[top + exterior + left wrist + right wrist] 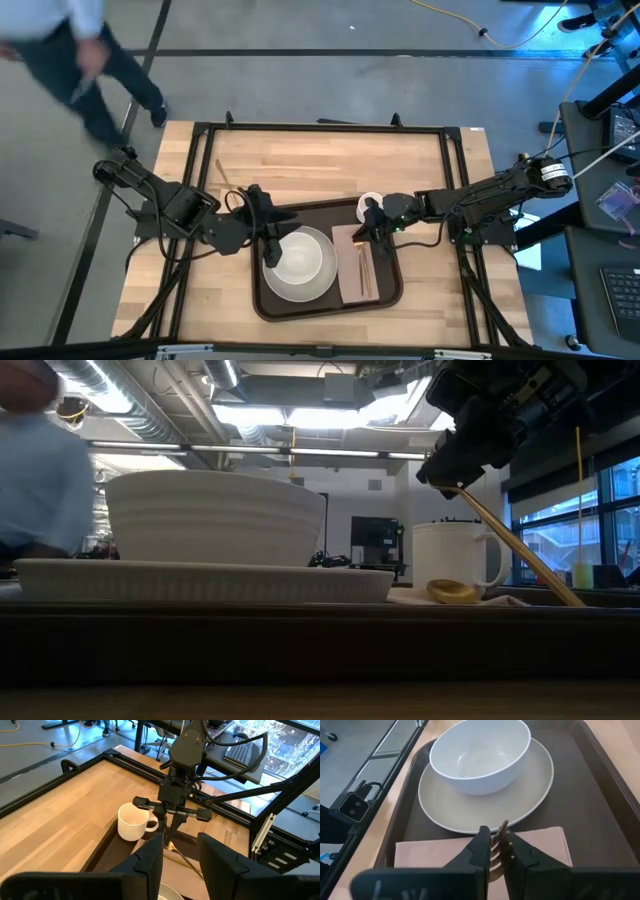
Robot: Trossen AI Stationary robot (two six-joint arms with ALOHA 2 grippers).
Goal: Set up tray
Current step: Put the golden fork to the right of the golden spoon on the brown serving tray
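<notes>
Right gripper (496, 851), fingers clamped on a gold fork (499, 845), holds it over the pinkish napkin (540, 845) on the dark tray (385, 290) at mid-table. Left gripper (268, 232), fingers apart and empty, hovers by the bowl (303, 255). Plate (535, 790), bowl, mug (131, 821) and one utensil appear placed; the fork remains to be laid.

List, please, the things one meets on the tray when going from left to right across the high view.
left gripper → bowl on the plate → napkin with the utensils on it → right gripper, shut on a fork, by the mug → tray right rim.
</notes>
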